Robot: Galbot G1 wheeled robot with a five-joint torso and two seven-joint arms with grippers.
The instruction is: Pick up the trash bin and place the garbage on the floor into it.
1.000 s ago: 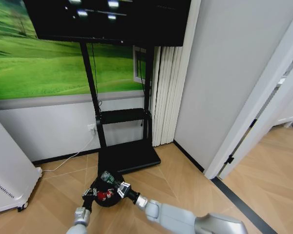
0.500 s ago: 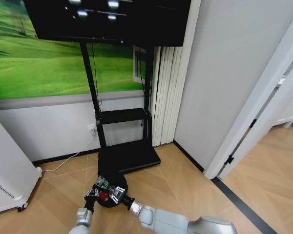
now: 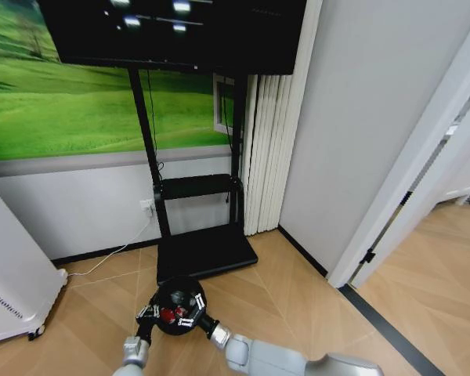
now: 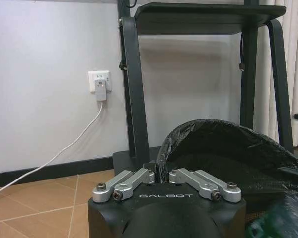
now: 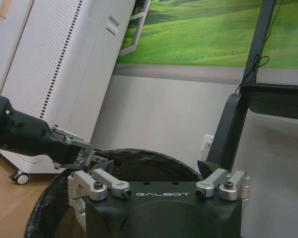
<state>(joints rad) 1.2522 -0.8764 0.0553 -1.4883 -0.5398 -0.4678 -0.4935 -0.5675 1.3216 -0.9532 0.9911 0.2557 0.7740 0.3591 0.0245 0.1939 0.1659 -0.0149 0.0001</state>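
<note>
The trash bin (image 3: 175, 294), small, round, black and lined with a black bag, is just in front of the TV stand's base. My left gripper (image 3: 146, 312) is shut on its left rim, and in the left wrist view the fingers (image 4: 139, 177) pinch the bag's edge (image 4: 213, 144). My right gripper (image 3: 193, 309) hovers over the bin's mouth with its jaws spread wide and nothing between them; its linkages (image 5: 102, 186) stand above the rim (image 5: 139, 154). Red-and-white garbage (image 3: 168, 315) lies inside the bin. A blurred green shape (image 4: 283, 218) sits low in the bin; I cannot tell what it is.
The black TV stand base (image 3: 205, 251) lies right behind the bin. A white perforated appliance (image 3: 12, 290) on castors stands to the left. A plug and white cable (image 3: 146, 207) run along the wall. A doorway (image 3: 423, 235) opens to the right over wooden floor.
My right gripper carried a small green-labelled bottle over the bin and lowered toward its mouth. Now its jaws are open and the bottle is no longer between them. The left gripper kept its hold.
</note>
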